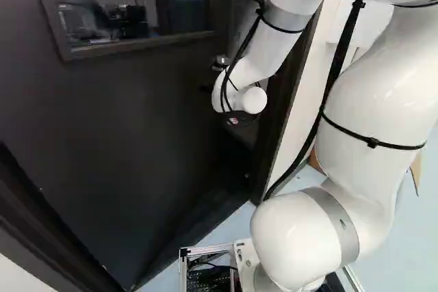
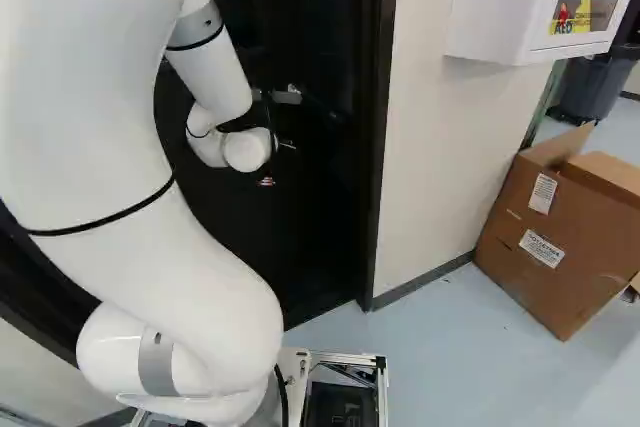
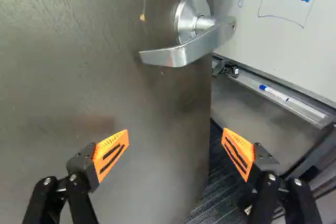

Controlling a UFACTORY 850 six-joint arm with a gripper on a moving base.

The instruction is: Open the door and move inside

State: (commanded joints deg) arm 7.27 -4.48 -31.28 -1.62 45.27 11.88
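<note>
Door [image 1: 102, 114] stands ajar, its handle [image 3: 178, 53] ahead of the gripper [image 1: 239, 120], whose spread fingers are hard to make out in the base views; the whiteboard [image 3: 289, 40] beyond is cut off.

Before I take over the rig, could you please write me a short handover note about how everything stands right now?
Gripper: open, holding nothing. In the wrist view, one finger shows against the face of the door, the other past its free edge.
Door: ajar; a whiteboard shows beyond that edge.
Lever handle: ahead of the fingers, untouched.
Done: door unlatched and partly open.
Left: open it wide enough, then move inside.
</note>
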